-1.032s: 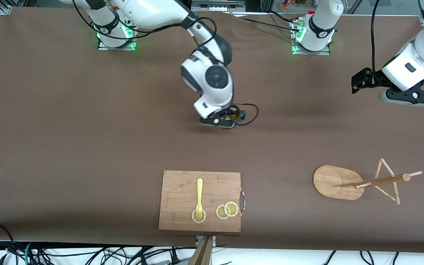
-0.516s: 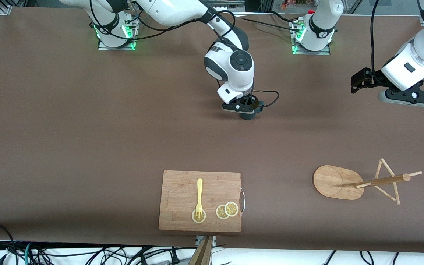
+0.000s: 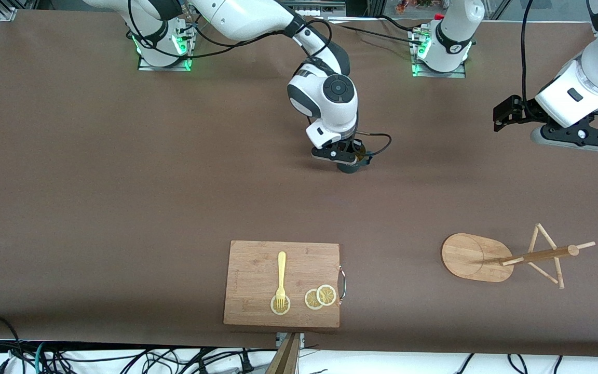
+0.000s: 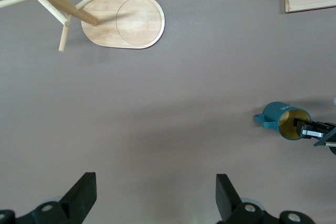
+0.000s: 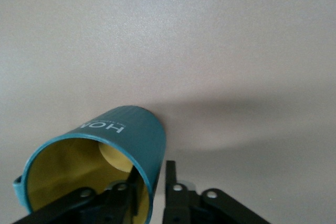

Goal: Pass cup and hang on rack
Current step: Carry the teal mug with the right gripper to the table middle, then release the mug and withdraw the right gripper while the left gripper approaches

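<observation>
Cup (image 3: 351,165) stands upright on the worktop (image 3: 122,182) near its middle, between the two arms' ends and farther from the front camera than the board (image 3: 257,270). Right gripper (image 3: 347,156) is down at the cup, one finger inside and one outside the wall, its jaws slightly parted around the rim; whether they pinch it I cannot tell. Left gripper (image 3: 571,136) waits in the air over the left arm's end of the worktop, jaws spread wide and empty. Rack (image 3: 506,257) stands nearer the front camera there. A fork (image 3: 281,280) and lemon slices (image 3: 320,296) lie on the board.
</observation>
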{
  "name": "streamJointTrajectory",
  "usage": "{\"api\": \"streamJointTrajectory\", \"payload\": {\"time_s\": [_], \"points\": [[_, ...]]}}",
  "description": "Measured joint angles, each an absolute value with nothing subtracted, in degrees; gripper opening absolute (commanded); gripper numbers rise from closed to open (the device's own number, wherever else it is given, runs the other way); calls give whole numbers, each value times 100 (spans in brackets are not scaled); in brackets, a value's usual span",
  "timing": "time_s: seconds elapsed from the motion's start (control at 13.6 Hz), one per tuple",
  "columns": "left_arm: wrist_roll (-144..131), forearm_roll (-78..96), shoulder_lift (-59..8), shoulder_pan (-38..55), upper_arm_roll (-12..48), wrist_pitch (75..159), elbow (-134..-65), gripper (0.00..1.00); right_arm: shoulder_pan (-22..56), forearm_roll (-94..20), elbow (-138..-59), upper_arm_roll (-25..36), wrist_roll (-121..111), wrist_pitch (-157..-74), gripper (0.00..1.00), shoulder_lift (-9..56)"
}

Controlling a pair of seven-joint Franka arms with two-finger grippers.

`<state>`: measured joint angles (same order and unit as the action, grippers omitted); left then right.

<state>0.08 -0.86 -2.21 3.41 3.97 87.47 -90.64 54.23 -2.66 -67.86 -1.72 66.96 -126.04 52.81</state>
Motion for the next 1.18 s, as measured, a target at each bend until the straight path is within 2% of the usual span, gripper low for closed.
{"api": "streamJointTrajectory", "payload": {"time_s": [0.07,0.15,0.22,0.44,0.66,0.96,1.18], "points": [[8,-86,-221,341,397,8747,-9064,100,5418,-266,-6748,-164,6706,-12603,72,5280],[8,-86,-221,341,397,8747,-9064,100,5409,-266,-6694,-149,6718,-12581,93,5269],[8,-86,-221,341,397,8747,-9064,100,5388,-270,-6637,-132,6727,-12504,100,5236],[8,-86,-224,341,398,8746,-9064,100,5148,-295,-6504,-99,6723,-11914,100,4850],[13,-86,-290,351,399,8563,-9064,100,4563,-297,-6447,-64,6282,-11058,100,4138],[11,-84,-675,563,515,8075,-9064,100,3224,-366,-6459,-3,4865,-9739,100,3257],[-334,-84,-842,812,754,8018,-9066,100,2324,-444,-6822,21,3555,-9241,100,2596]]}}
